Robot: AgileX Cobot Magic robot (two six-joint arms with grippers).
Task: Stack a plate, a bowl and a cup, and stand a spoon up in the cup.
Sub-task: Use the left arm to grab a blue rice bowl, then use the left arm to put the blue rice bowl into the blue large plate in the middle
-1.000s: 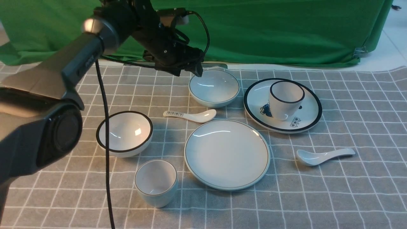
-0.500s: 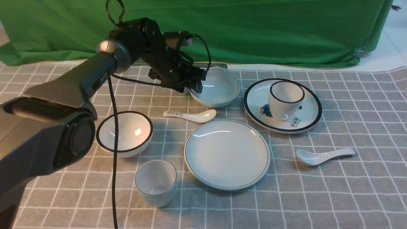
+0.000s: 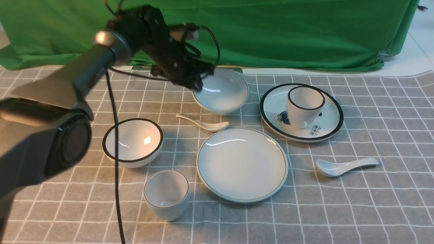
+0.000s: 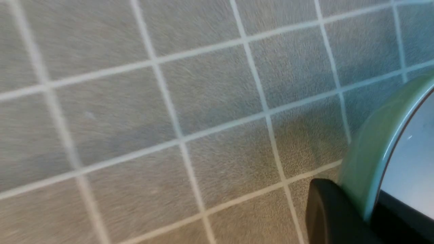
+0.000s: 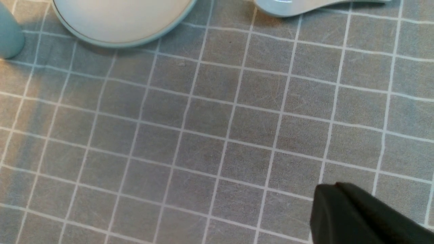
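bowl (image 3: 222, 90): pinched at its rim by the left claw (image 4: 354, 206); held tilted beyond the plate
plate (image 3: 242, 165): laid flat on the cloth (image 3: 339, 217); flanked by the cup (image 3: 166, 195) on the left, the plain spoon (image 3: 346, 166) on the right
right claw (image 5: 342, 203): pressed together; nothing gripped

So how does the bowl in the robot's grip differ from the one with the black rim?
The gripped bowl has a thin rim line; the black-rimmed bowl has a thick one. The gripped bowl is held by the left tool; the black-rimmed bowl sits on the cloth, untouched. Both are round and whitish.
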